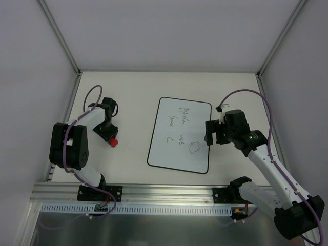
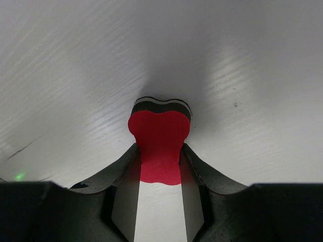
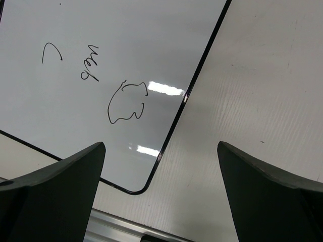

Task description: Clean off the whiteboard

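Red eraser (image 2: 159, 131) is clamped at its narrow waist in my left hand (image 2: 159, 156), low on the desk (image 1: 128, 92), well left of the whiteboard (image 1: 179, 136). I should lift straight, keep it level, then press flat across the scribbles (image 3: 126, 103). My right hand (image 3: 160, 151) hangs wide apart over the board's right edge, placed to steady it.

A white table (image 1: 130, 92) sits between plain white walls (image 1: 164, 31), aluminium rail (image 1: 164, 190) in front.
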`<state>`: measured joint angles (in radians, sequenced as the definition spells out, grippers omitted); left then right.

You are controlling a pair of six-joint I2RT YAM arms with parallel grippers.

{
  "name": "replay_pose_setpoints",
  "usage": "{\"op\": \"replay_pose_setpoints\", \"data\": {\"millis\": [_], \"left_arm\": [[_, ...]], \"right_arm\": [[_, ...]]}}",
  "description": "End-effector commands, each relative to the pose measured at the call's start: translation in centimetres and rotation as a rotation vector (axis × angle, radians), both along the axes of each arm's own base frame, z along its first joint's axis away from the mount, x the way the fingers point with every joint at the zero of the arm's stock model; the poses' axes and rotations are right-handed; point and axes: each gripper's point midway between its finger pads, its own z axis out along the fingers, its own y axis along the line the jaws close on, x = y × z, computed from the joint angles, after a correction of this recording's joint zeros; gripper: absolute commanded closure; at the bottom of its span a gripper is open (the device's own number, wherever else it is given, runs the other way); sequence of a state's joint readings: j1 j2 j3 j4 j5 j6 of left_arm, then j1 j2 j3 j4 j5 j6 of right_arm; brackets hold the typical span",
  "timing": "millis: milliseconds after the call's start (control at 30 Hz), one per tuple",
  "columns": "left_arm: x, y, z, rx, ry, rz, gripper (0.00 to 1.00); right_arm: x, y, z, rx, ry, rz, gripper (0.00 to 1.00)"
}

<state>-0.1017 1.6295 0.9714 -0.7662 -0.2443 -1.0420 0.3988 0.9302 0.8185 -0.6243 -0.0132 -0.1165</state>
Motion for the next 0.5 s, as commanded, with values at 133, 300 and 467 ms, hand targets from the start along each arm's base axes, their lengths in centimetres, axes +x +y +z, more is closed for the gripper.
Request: {"op": "replay_pose_setpoints", "data": {"millis": [133, 300, 467], "left_arm": [[7.3, -7.0, 6.4, 0.077, -0.175, -0.506, 0.80], [10.3, -15.0, 8.3, 0.127, -0.220, -0.906, 0.86], [12.1, -22.1, 8.0, 0.035, -0.233, -1.194, 1.00]], "right_arm": [[0.3, -0.7, -1.6, -0.009, 0.025, -0.092, 0.01], [0.0, -0.6, -3.1, 0.032, 0.072, -0.164, 0.01], [-0.2, -0.2, -3.9, 0.053, 0.104, -0.179, 0.01]]}}
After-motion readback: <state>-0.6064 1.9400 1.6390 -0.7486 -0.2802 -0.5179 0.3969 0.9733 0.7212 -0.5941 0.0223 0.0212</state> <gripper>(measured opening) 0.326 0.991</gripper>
